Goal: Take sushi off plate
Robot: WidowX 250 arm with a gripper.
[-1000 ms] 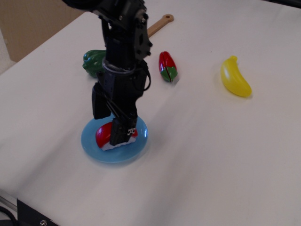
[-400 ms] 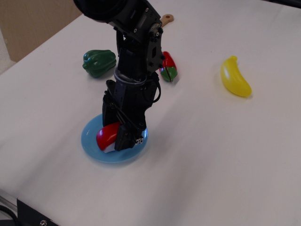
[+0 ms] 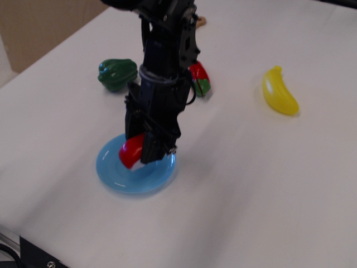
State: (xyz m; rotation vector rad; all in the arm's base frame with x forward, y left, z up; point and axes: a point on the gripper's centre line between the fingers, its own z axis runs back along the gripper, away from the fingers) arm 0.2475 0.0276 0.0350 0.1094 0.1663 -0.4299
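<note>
The sushi point(image 3: 130, 153), a red-topped toy on a white base, sits tilted in my gripper point(image 3: 140, 149), still on the light blue plate point(image 3: 120, 177). The gripper is shut on the sushi, with dark fingers on either side of it; the near finger hides most of the white base. The black arm rises straight up from the gripper over the plate's far side. The plate lies flat on the white table with nothing else on it.
A green toy pepper point(image 3: 117, 74) sits behind the plate to the left. A red-and-green split toy vegetable point(image 3: 200, 79) lies behind the arm. A yellow banana point(image 3: 279, 91) lies at the right. A wooden handle tip point(image 3: 199, 21) shows at the back.
The gripper has shifted slightly right. The sushi has tilted more upright in the fingers. The plate has stayed put.
</note>
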